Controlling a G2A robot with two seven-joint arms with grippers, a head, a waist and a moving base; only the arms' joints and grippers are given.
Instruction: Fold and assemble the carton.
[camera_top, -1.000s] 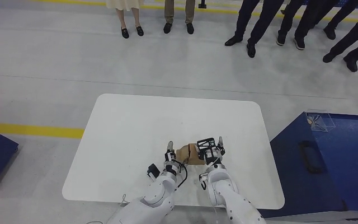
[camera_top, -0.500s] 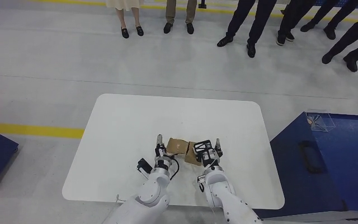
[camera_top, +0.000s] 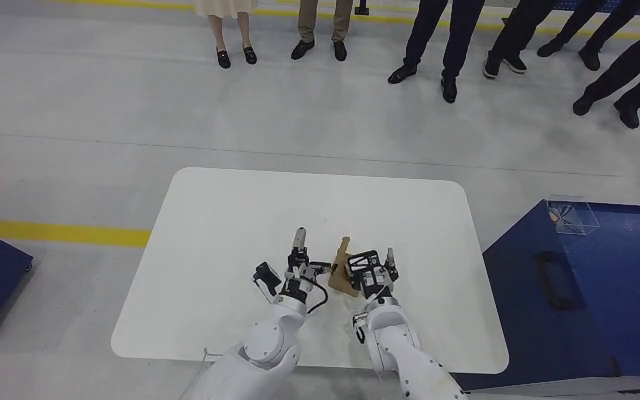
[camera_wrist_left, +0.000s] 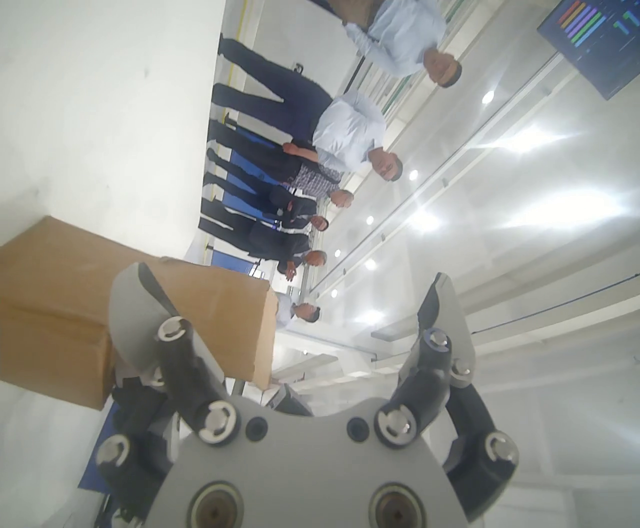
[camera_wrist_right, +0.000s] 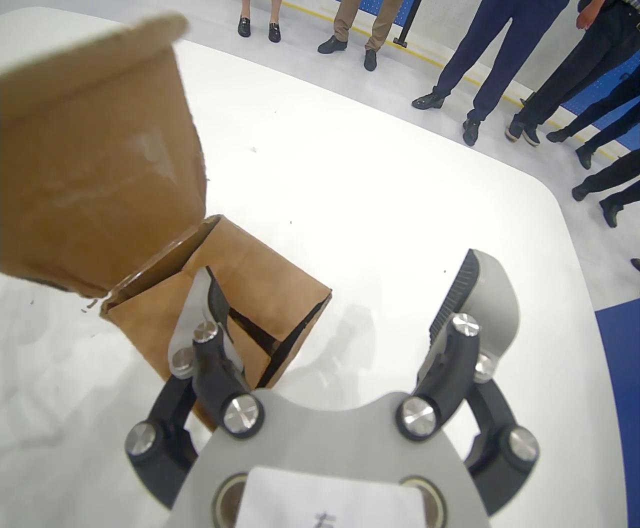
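A brown cardboard carton (camera_top: 344, 276) lies on the white table (camera_top: 220, 220) near its front edge, between my two grippers. Its large flap (camera_wrist_right: 95, 165) stands upright above the body (camera_wrist_right: 260, 285). My right gripper (camera_wrist_right: 340, 290) is open at the carton's open end, and one of its fingers (camera_wrist_right: 200, 305) rests against the folded end flaps. In the top view the right gripper (camera_top: 375, 262) sits just right of the carton. My left gripper (camera_wrist_left: 290, 300) is open and holds nothing, with the carton (camera_wrist_left: 75, 310) beside one finger. In the top view the left gripper (camera_top: 298, 252) is just left of the carton.
A blue cabinet (camera_top: 570, 290) with a clear box (camera_top: 572, 215) on top stands to the right of the table. Several people stand on the floor beyond the far edge. The table's far half and left side are bare white surface.
The carton's large flap lay spread flat to the left half a second ago and now stands upright. My left gripper has risen. The right gripper has hardly moved.
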